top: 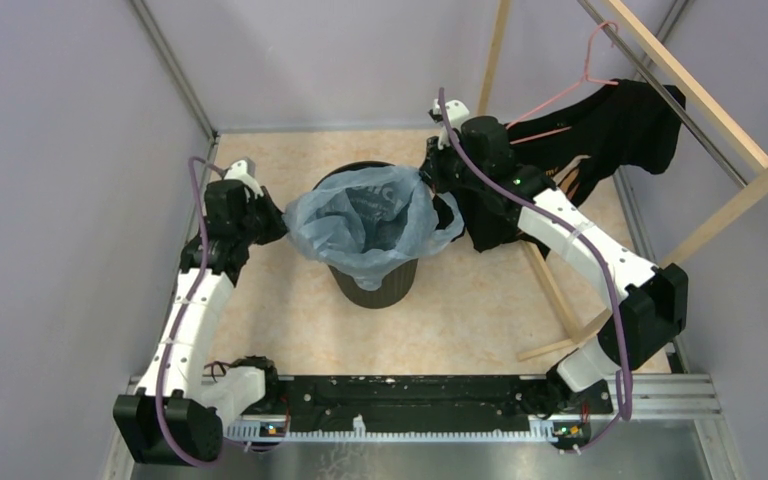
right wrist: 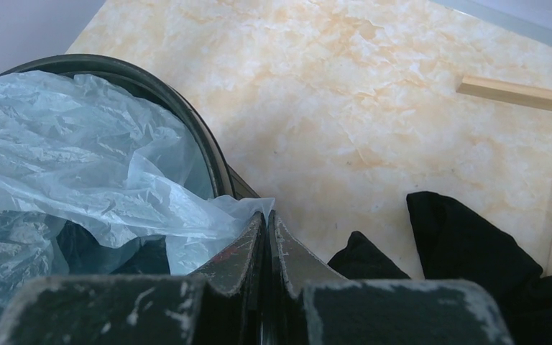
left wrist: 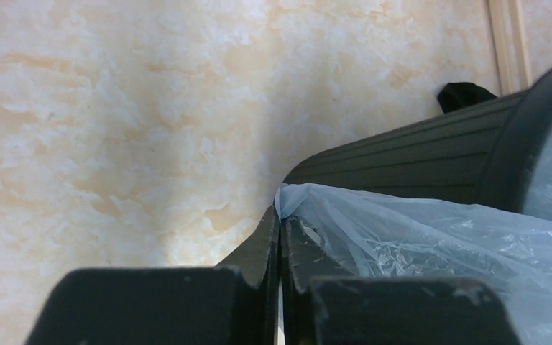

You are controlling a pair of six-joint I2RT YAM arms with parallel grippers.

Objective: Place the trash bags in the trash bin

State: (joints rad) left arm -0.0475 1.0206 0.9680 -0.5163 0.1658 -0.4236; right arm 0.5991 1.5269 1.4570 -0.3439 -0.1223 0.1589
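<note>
The round black trash bin (top: 380, 285) stands mid-floor. A pale blue translucent trash bag (top: 360, 215) is spread over its mouth, hanging inside and draped over the rim. My left gripper (top: 272, 222) is shut on the bag's left edge, outside the bin; in the left wrist view the film (left wrist: 417, 237) runs from the closed gripper (left wrist: 280, 219) toward the bin wall (left wrist: 417, 154). My right gripper (top: 438, 185) is shut on the bag's right edge; in the right wrist view the bag (right wrist: 79, 172) comes to a point at the closed gripper (right wrist: 268, 219), beside the bin rim (right wrist: 201, 144).
A black garment (top: 620, 130) on a pink hanger (top: 580, 85) hangs from a wooden frame (top: 700, 95) at the back right; black cloth (right wrist: 474, 251) lies on the floor near my right gripper. Grey walls close in left and back.
</note>
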